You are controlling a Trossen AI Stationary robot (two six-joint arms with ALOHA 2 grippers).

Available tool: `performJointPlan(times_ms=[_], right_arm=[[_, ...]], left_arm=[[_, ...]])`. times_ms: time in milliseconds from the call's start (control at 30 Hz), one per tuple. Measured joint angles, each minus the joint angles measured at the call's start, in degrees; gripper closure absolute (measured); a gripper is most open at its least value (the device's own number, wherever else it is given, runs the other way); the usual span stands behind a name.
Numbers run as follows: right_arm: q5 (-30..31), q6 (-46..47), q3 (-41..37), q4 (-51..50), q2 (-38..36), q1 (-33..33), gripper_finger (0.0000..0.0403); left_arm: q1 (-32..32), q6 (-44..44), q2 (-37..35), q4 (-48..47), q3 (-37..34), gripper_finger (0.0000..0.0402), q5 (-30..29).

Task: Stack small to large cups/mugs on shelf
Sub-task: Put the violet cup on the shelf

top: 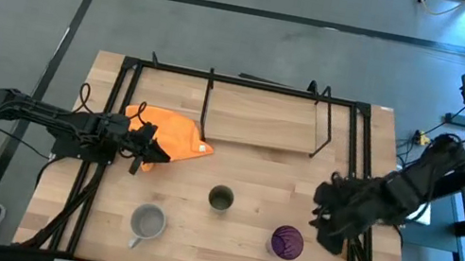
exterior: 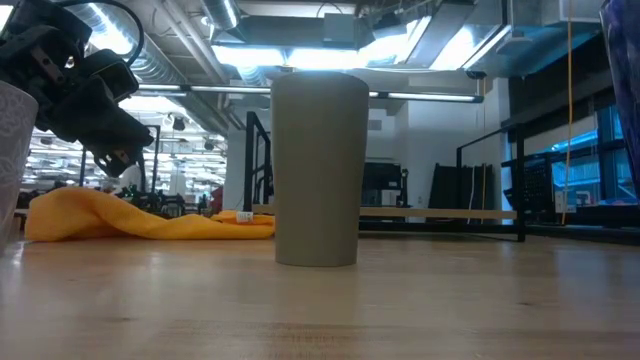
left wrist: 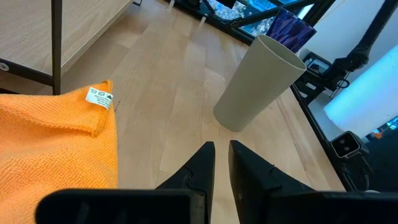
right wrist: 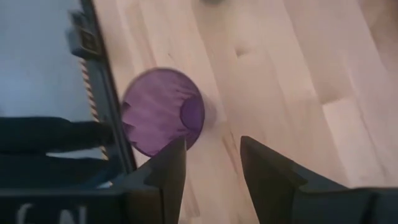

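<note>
The olive-green cup (top: 221,198) stands upright mid-table; it also shows in the low view (exterior: 318,170) and the left wrist view (left wrist: 261,84). The grey mug (top: 147,222) stands near the front left. The purple ribbed cup (top: 287,242) stands at the front right. The shelf (top: 258,121) stands at the far side with nothing on it. My left gripper (top: 148,149) is shut and empty, well above the table beside the orange cloth (top: 172,134). My right gripper (top: 329,234) is open and empty, above the table just right of the purple cup (right wrist: 163,112).
The orange cloth (exterior: 140,215) lies bunched on the table left of the shelf. A black metal frame (top: 117,110) runs along the table's left, right and far edges. There is bare wood between the cups and the shelf.
</note>
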Motion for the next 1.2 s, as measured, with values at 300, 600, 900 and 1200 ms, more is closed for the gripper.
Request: performJointPlan(times_ms=[300,600,900,1200], right_arm=[[-1.29,5.79,0.0,2.93,8.92,2.98,0.0249],[-0.81,7.77,-0.02,4.39,14.01,3.06,0.0249],[1.7,9.28,-0.02,4.94,16.23,3.04,0.0249],[1.7,10.07,-0.02,5.7,17.78,2.93,0.0249]], left_arm=[[0.0,-0.01,0.0,0.0,0.02,0.036,0.0],[0.0,-0.01,0.0,-0.01,0.0,0.036,0.02],[0.0,0.0,0.0,0.0,0.02,0.036,0.0],[0.0,-0.02,0.0,-0.02,0.0,0.036,0.0]])
